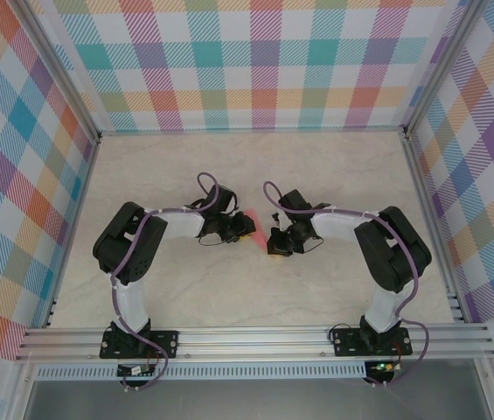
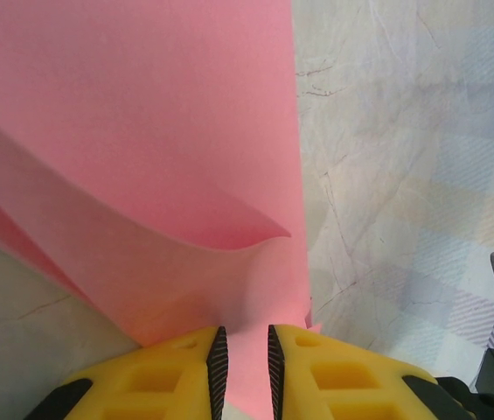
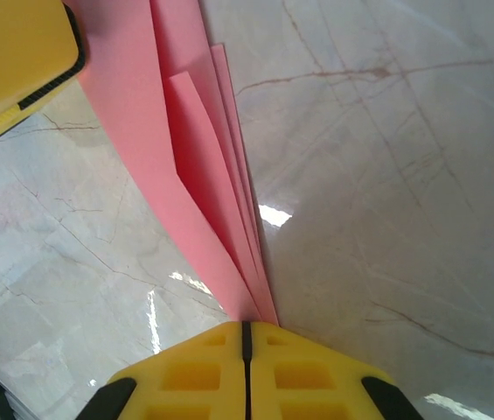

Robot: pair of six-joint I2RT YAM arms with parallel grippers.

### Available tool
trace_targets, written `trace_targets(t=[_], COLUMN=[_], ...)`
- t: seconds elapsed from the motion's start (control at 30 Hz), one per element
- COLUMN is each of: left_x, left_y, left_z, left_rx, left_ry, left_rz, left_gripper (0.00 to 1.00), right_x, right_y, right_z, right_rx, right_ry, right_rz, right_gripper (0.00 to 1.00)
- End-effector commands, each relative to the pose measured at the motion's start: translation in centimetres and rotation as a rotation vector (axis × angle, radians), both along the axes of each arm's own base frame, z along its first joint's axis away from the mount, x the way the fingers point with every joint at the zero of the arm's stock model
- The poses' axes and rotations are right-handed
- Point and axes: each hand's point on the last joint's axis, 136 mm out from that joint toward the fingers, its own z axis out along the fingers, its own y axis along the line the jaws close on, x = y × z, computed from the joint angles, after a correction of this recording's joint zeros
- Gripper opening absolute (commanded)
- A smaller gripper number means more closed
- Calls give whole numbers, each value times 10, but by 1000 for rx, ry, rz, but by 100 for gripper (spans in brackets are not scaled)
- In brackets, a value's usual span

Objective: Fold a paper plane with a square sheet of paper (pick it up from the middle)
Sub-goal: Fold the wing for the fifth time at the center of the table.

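Marbled surface (image 3: 404,175) is overlain by folded paper (image 3: 168,175), pinched in the right hand (image 3: 247,328). Around it, the left hand (image 2: 247,337) is slightly spread.

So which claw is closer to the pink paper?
Right, but only just. The right claw is pinched shut on the folded pink paper. The left claw has the paper between its fingers, with a small gap showing.

Glossy cream marble-veined table (image 1: 255,166)
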Motion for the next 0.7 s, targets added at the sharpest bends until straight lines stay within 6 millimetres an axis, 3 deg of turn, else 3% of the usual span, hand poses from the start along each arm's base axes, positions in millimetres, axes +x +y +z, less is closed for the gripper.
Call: trace_targets(t=[0.0,0.2,0.27,0.43,0.67], left_x=[-15,-14,-13,-13,-13], left_y=[25,23,22,19,14], left_z=[-48,-44,-43,-42,-33], left_rx=[166,152,147,138,108], left_ry=[86,81,81,80,67], left_rz=[32,27,26,19,-8], left_gripper=[24,24,24,24,24], right_x=[-26,2,12,28,32], right_y=[-27,4,15,33,26], right_z=[-21,28,34,25,1], right_rx=[-110,57,100,147,75], right_ry=[89,-44,-65,-53,-31], right_rz=[-6,1,4,2,-15], right_gripper=[6,7,8,7,6])
